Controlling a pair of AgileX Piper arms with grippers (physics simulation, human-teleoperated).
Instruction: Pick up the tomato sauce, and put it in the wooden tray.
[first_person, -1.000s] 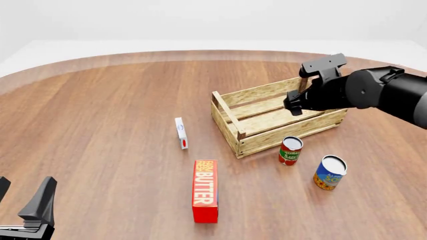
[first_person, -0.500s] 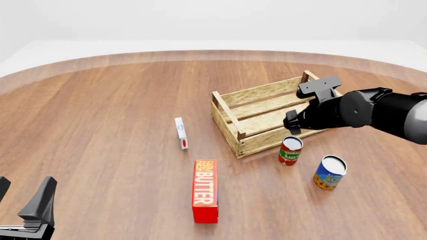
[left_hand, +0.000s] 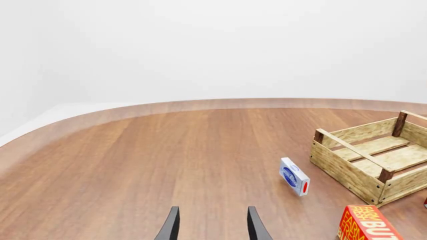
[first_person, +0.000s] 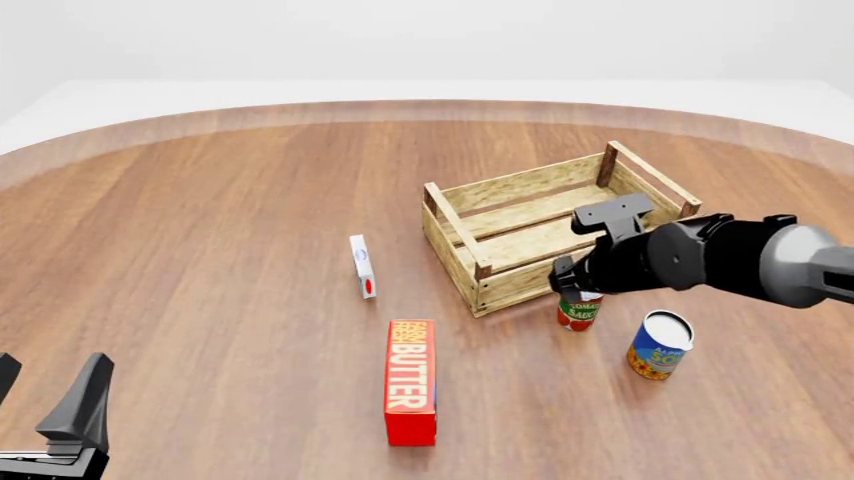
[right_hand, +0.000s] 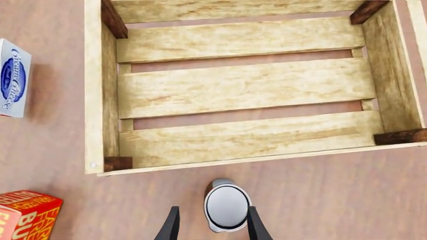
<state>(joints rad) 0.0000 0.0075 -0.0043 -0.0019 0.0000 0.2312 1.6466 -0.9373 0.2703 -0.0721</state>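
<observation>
My right pincer (right_hand: 209, 224) hangs open, fingers flanking the upright red, green-banded can (first_person: 578, 310), silver top showing, on the tabletop (first_person: 214, 250) just outside the tray (first_person: 507, 225). Left pincer (left_hand: 212, 225) open too.

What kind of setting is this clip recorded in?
Most likely a simulated tabletop workspace, not a real room: a round wooden table against a blank white backdrop, with groceries laid out, a butter box, two cans and a wooden tray, and the right end effector over the tomato sauce.
</observation>
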